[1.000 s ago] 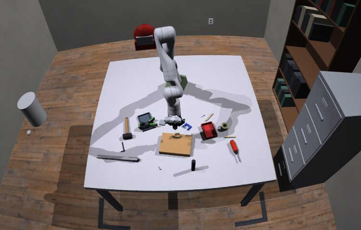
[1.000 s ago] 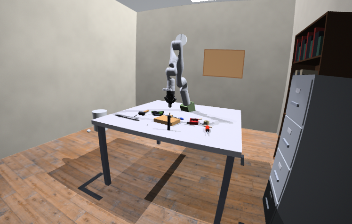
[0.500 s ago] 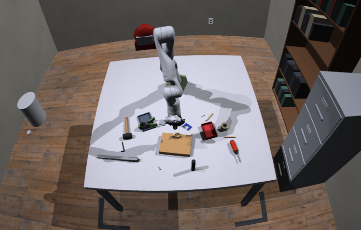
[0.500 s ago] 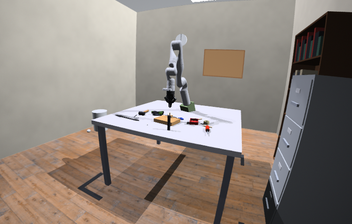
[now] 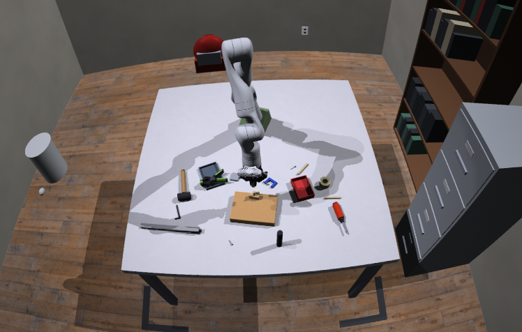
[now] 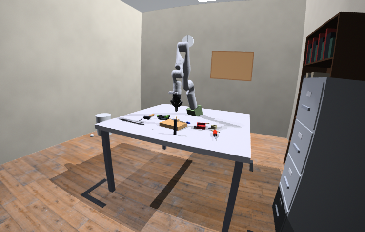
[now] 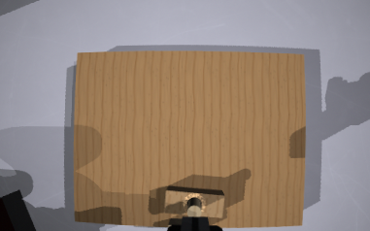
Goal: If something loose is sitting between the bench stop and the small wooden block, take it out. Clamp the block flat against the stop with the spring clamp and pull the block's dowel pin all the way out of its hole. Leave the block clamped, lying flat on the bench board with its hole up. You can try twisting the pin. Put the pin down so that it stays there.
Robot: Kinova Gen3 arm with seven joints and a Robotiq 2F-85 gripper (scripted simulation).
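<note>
One hand (image 5: 253, 183) (image 6: 176, 109) (image 7: 194, 224) hangs above the tabletop (image 5: 312, 252) (image 6: 149, 135), its fingers together and nothing held between them. Below it, the bench board (image 5: 253, 211) (image 6: 172, 125) (image 7: 188, 116) lies flat, extending outward on the side away from the arm's base. The small wooden block (image 5: 253, 197) (image 7: 174, 204) is beneath the hand, at the board's edge nearest the base. Its dowel pin (image 5: 254, 192) (image 6: 175, 118) (image 7: 194, 211) stands up from it, below the fingertips and apart from them. The pictures are too small or hidden there to tell the block from the stop clearly, or whether anything sits between them.

To the hand's right, a black-and-green clamp (image 5: 209, 180) (image 6: 163, 116) lies at a dark tray (image 5: 199, 171), well apart from the block. Farther right is a mallet (image 5: 183, 181) (image 6: 147, 117). A blue U-shaped piece (image 5: 271, 180) (image 6: 188, 123) rests near the hand on its left, with a red bin (image 5: 306, 197) (image 6: 201, 127) beyond. Outward past the board, a black cylinder (image 5: 279, 238) (image 6: 174, 126) stands upright.
</note>
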